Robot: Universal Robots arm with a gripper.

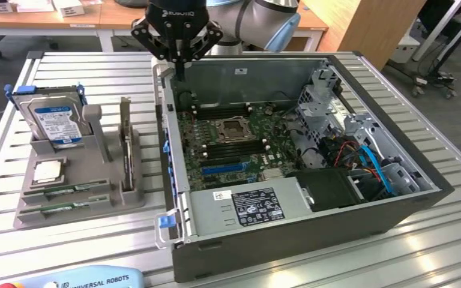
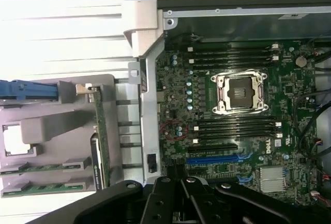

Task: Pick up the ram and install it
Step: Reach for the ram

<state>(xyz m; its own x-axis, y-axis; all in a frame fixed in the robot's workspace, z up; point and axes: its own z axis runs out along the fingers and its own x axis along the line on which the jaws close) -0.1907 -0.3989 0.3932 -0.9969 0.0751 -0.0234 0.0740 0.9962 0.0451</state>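
the ram is standing on edge in the grey holder, just beside the hard drive. the gripper is hanging empty, fingers pressed together, over the open computer case, whose left wall is standing between the gripper and the ram.
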